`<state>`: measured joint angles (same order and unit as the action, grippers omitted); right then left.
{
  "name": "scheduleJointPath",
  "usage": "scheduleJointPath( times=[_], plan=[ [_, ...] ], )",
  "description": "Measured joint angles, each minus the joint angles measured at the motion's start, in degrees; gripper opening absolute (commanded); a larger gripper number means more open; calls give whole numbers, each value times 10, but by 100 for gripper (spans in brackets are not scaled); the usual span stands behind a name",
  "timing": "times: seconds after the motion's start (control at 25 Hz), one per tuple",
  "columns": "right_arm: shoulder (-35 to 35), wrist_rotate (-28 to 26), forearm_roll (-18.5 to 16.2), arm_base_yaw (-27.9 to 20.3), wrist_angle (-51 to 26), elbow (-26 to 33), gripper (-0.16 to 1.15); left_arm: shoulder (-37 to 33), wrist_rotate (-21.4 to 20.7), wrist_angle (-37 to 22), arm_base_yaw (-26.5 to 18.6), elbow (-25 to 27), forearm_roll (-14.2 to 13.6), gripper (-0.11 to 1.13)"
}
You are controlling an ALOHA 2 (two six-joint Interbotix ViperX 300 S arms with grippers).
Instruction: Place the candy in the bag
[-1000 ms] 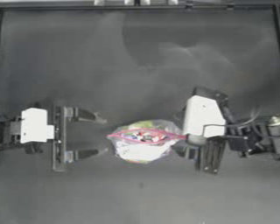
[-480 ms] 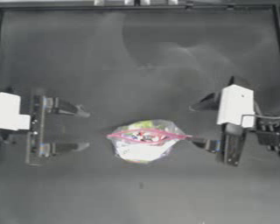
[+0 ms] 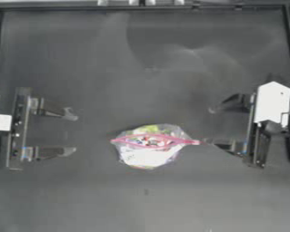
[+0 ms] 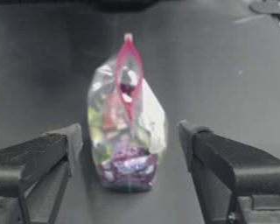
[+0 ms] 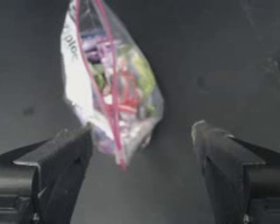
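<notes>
Both grippers are spread wide and holding nothing. The left gripper (image 3: 67,132) sits at the left side of the table, jaws pointing toward the middle, with a clear gap of bare table between its tips and the bag. The right gripper (image 3: 223,128) is at the right side, also gaping, and its lower jaw tip is just beside the end of the bag's pink strip; I can't tell if it actually touches.

The bag (image 3: 150,145) stands on its own near the middle of the table (image 3: 147,59), between the two grippers, a bit closer to the right one. From the left wrist view the bag (image 4: 126,127) stands upright between that gripper's jaws but farther off, pink closure parted in a narrow slit, colourful sweets showing through. The right wrist view shows the bag (image 5: 110,87) from the other end, leaning toward one jaw. I can't pick out the single whitish candy anywhere.

Beyond the bag the far half of the table is bare dark surface up to its raised far edge, and there's open surface on the near side too.
</notes>
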<state>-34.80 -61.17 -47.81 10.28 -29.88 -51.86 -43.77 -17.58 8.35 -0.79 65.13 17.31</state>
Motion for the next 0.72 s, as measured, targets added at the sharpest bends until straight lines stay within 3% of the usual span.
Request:
scheduleJointPath(
  times=[0.4,0.72],
  plan=[
    [-38,-42,-42,-2,12,-30,96,-37,0,-33,-15,8,-4,97],
    [-59,-82,-59,-25,69,-54,96,-62,1,-37,-18,17,-4,97]
  ],
)
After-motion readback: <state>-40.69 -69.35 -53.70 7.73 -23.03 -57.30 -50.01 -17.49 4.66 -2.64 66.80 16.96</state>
